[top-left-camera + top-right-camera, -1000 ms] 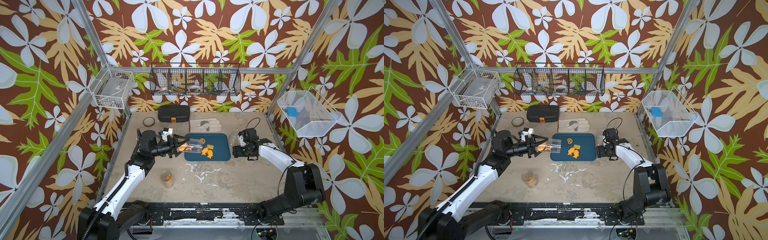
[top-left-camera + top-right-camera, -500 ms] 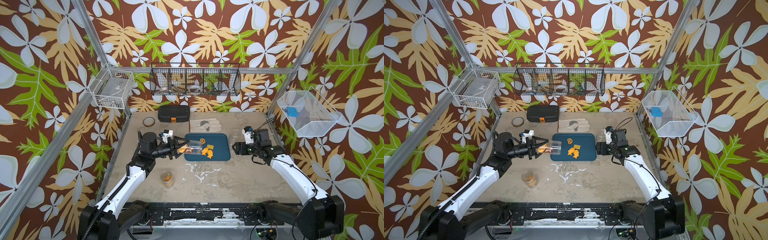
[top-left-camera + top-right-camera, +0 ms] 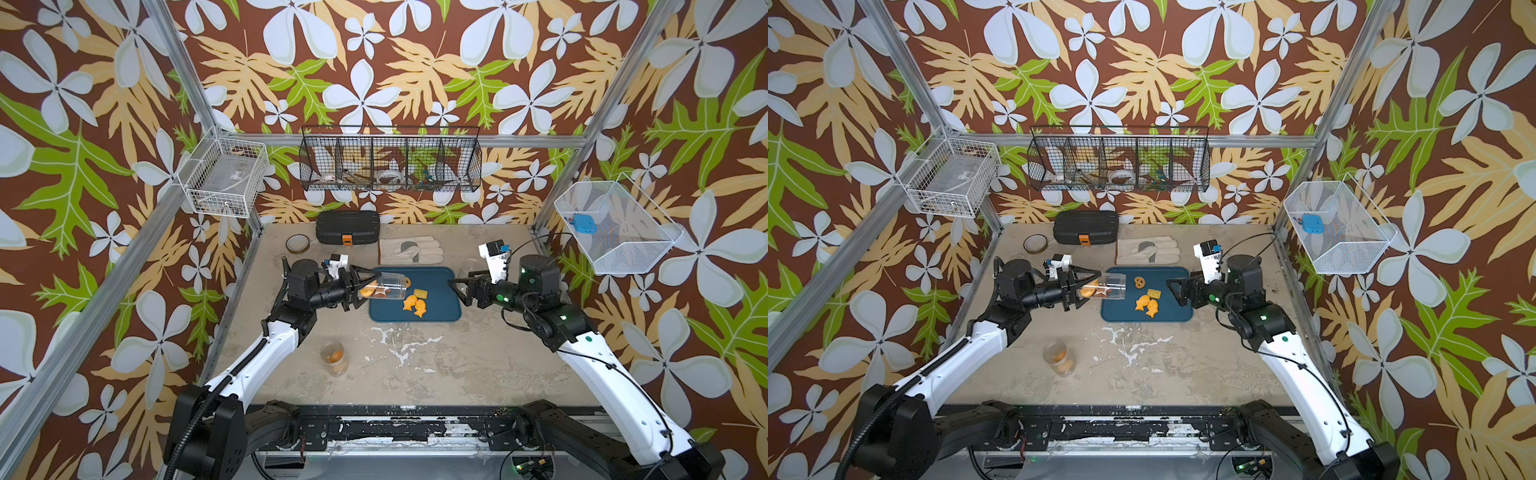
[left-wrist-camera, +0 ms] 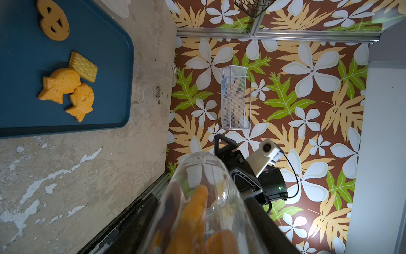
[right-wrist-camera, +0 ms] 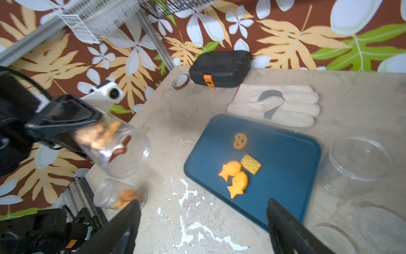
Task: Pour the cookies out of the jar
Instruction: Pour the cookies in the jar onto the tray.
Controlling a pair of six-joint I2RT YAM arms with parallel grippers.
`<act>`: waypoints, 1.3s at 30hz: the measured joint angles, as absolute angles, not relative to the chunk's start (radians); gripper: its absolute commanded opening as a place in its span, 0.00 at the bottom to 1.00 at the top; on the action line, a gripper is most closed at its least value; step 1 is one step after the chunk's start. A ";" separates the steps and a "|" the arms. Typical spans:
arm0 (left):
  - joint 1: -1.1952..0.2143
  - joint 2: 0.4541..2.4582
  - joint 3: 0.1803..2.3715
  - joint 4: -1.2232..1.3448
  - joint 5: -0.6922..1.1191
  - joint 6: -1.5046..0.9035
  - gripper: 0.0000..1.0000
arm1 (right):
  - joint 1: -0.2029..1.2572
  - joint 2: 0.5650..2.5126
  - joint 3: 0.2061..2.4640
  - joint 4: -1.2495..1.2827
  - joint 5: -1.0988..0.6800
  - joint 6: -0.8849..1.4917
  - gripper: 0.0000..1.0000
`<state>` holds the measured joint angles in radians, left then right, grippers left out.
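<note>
On blue tray (image 3: 440,309), scaly fish cookies (image 3: 409,302), clear cyl. jar (image 3: 390,286) aloft

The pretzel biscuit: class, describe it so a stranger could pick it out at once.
On the table, find the blue tray next to the pale glove. The pretzel biscuit lies on it, apart, nearest the glove: round with holes, unlike the two fish and square cracker huddled together.

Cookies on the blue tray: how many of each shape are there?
Fish: 2
Pretzel: 1
Square cracker: 1
Total on the tray: 4
</note>
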<state>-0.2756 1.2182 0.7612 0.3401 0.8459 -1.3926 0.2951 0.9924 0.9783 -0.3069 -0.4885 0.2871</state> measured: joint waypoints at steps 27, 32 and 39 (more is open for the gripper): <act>-0.302 1.623 0.833 0.453 0.867 -1.285 0.59 | 0.342 0.855 0.828 -0.224 -0.412 0.284 0.93; -0.302 1.694 0.869 0.451 0.871 -1.256 0.58 | 0.342 0.864 0.827 -0.213 -0.411 0.292 0.93; -0.302 1.744 0.894 0.422 0.870 -1.205 0.58 | 0.342 0.862 0.819 -0.211 -0.411 0.305 0.93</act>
<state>-0.3023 1.7439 0.8944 0.4225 0.8696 -1.2053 0.3424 0.8619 0.8188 -0.2108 -0.4114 0.3054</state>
